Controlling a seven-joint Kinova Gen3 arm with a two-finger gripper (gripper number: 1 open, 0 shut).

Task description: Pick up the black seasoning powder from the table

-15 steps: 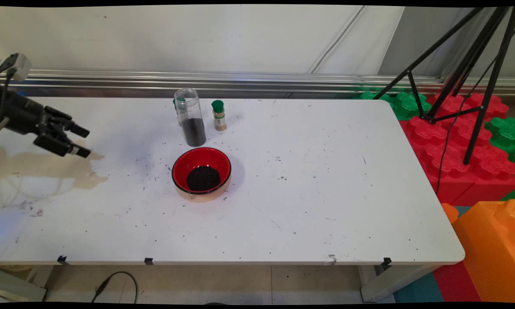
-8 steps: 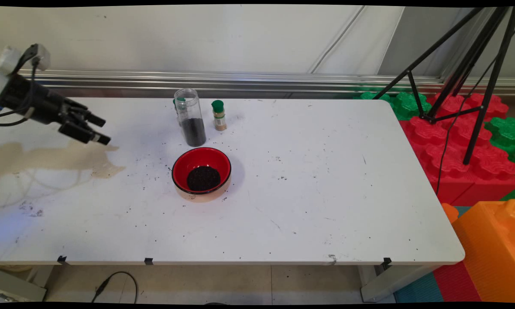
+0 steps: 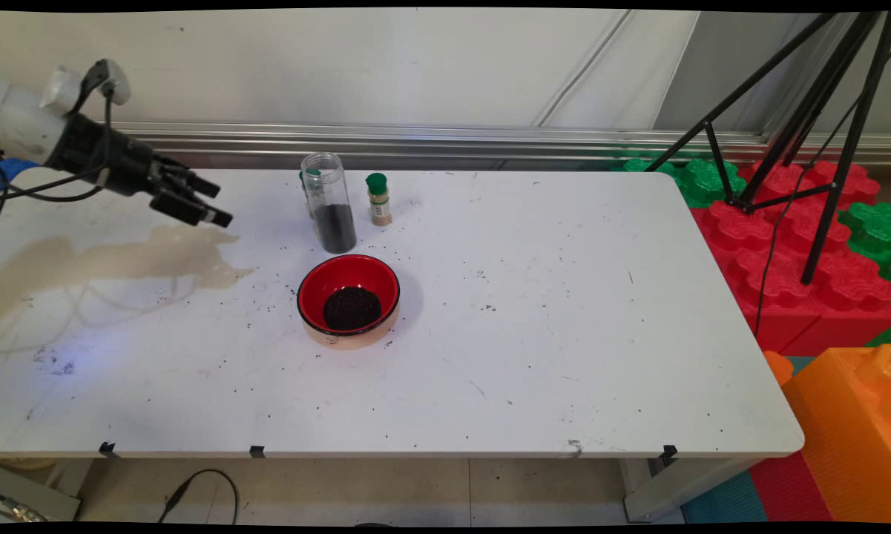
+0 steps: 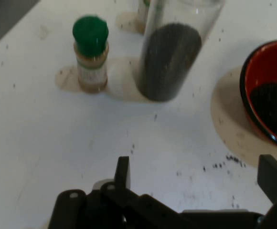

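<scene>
My gripper (image 3: 216,202) hangs open above the table's left part, pointing right, with nothing between its fingers. A short way to its right stands a tall clear jar (image 3: 330,202), uncapped and about half full of dark grains. A small spice bottle with a green cap (image 3: 378,199) stands just right of the jar, and another green-capped item (image 3: 306,178) peeks out behind it. A red bowl (image 3: 349,297) with dark grains sits in front of the jar. In the hand view the jar (image 4: 174,52), the spice bottle (image 4: 90,59) and the bowl (image 4: 270,90) lie ahead of the open gripper (image 4: 198,176).
Dark grains are scattered over the white table (image 3: 549,334). A black tripod (image 3: 809,133) stands past the table's right end on red and green foam blocks (image 3: 786,245). An orange block (image 3: 846,430) sits at the near right corner.
The gripper has moved right, closer to the jar, staying open. The jar, bottle and bowl have not moved.
</scene>
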